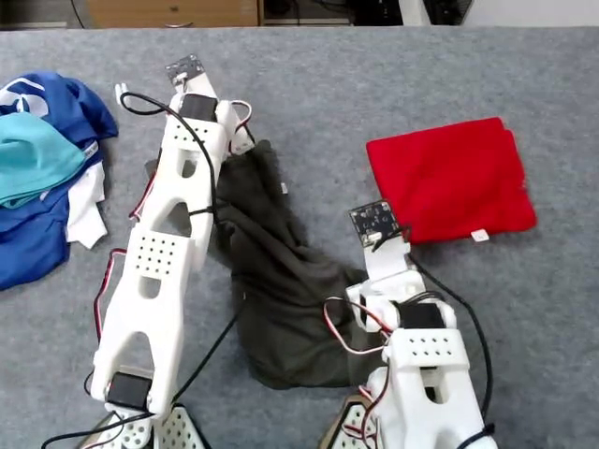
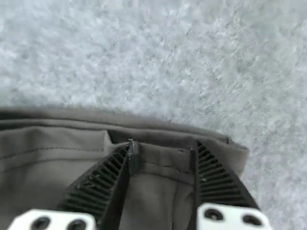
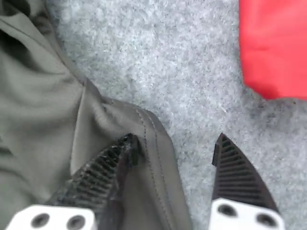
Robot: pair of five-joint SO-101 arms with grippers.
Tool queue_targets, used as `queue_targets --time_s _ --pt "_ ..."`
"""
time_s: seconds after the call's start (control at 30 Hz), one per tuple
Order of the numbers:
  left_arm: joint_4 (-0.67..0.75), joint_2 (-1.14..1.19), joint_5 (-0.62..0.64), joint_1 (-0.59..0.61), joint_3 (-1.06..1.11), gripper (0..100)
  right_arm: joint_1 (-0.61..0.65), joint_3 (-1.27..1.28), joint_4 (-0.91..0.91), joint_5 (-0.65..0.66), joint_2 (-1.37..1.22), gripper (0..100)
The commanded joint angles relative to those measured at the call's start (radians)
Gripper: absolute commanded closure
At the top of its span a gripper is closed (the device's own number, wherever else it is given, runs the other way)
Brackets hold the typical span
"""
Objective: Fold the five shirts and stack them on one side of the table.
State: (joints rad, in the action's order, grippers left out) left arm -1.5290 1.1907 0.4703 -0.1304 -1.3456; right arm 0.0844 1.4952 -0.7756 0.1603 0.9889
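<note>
Item one, dark olive shirt [image 1: 281,290]: I am seeing it lying crumpled and unfolded in the middle of the grey counter [image 1: 374,75], running from between the two arms up toward the far side.

Item two, red shirt [image 1: 447,178]: it is sitting folded into a neat rectangle on the right side of the counter, apart from the olive one.

Item three, heap on the left edge: a blue shirt [image 1: 37,234] is lying bunched up, a teal shirt [image 1: 28,154] is resting on top of it, and a white shirt [image 1: 86,201] is poking out beside them.

Item four, left tool [image 2: 164,146]: it is hovering with its jaws spread over a stitched edge at the far end of the olive shirt. Both ribbed fingers are sitting above the cloth, and bare counter is showing just beyond the hem.

Item five, right tool [image 3: 175,140]: its jaws are standing wide apart at the near right edge of the olive shirt. One finger is lying over the seamed hem and the other is hanging over bare counter, with the red shirt showing farther off.
</note>
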Motion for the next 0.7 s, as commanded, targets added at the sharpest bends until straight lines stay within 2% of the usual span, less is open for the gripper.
queue_targets --time_s 0.0,0.33,0.57,0.67 --pt "-0.009 -0.035 0.012 -0.028 -0.04 80 -0.019 0.002 0.017 -0.009 0.016 74.5" --pt "-0.012 -0.01 0.014 -0.021 -0.054 80 -0.019 0.002 0.017 -0.009 0.016 74.5" --pt "-0.12 0.001 0.002 -0.012 -0.299 80 -0.019 0.002 0.017 -0.009 0.016 74.5" --pt "-0.157 0.002 -0.071 -0.028 -0.292 80 -0.019 0.002 0.017 -0.009 0.016 74.5"
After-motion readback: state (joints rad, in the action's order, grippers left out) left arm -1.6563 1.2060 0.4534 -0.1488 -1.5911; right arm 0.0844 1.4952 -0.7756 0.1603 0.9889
